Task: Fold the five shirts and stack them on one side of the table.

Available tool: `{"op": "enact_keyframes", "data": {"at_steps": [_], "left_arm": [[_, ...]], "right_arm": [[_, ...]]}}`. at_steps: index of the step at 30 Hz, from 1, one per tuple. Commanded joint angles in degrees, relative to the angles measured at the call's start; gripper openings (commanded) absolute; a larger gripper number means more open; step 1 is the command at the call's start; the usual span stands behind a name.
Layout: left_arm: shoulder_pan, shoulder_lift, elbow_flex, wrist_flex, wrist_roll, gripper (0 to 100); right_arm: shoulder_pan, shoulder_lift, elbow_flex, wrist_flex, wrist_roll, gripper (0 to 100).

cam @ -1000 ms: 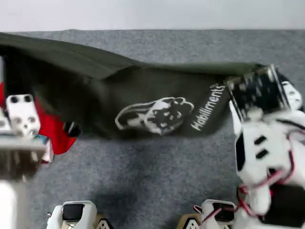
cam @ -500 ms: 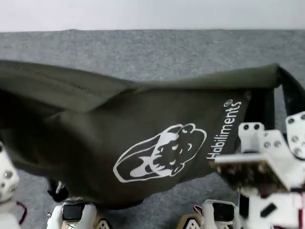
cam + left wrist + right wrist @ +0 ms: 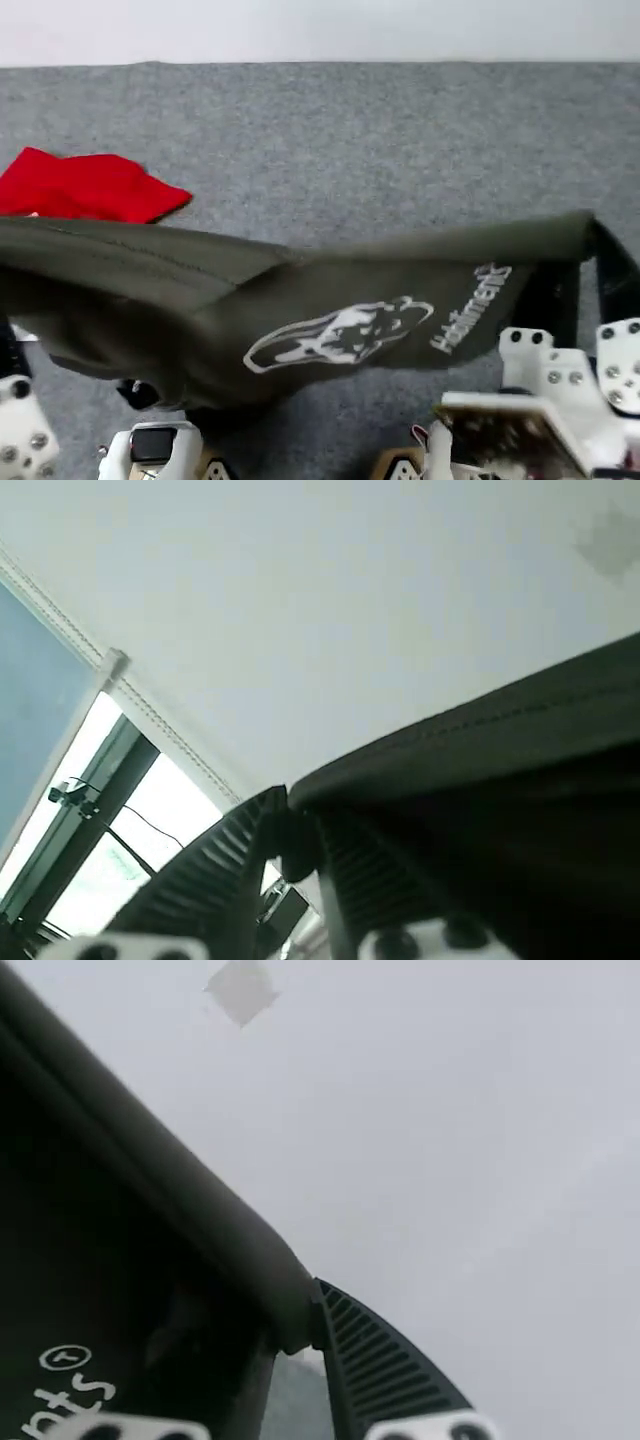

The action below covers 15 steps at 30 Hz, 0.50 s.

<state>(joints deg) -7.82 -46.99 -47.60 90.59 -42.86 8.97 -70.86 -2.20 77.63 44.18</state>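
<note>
A dark olive shirt [image 3: 300,300] with a white animal print hangs stretched in the air across the near half of the table, held up at both ends. My left gripper [image 3: 292,842] is shut on the dark olive shirt [image 3: 500,780] at its left edge, pinching the hem between ribbed fingers [image 3: 215,865]. My right gripper [image 3: 297,1332] is shut on the shirt's [image 3: 120,1260] right corner, close to the printed lettering. In the high view the right arm [image 3: 550,410] stands at the near right. A red shirt [image 3: 85,187] lies crumpled on the table at the far left.
Grey felt [image 3: 380,140] covers the table, bare across the far middle and right. Both arm bases [image 3: 160,450] stand at the near edge. The wrist views look up at a pale ceiling [image 3: 350,600] and a window [image 3: 60,810].
The olive shirt was lifted off the table and drawn toward the near edge. This uncovered the red shirt at the far left. Both arms pulled back toward their bases.
</note>
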Motion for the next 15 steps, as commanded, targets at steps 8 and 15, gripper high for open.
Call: {"op": "enact_keyframes", "data": {"at_steps": [8, 15], "left_arm": [[-0.2, 0.2, 12.4, 9.3, -0.3, 0], [-0.1, 0.4, 34.2, -3.2, 3.1, 0]], "right_arm": [[0.7, -0.3, 12.4, 6.4, 0.2, 0.9], [0.6, 0.0, 27.1, 0.7, 0.0, 0.9]]}}
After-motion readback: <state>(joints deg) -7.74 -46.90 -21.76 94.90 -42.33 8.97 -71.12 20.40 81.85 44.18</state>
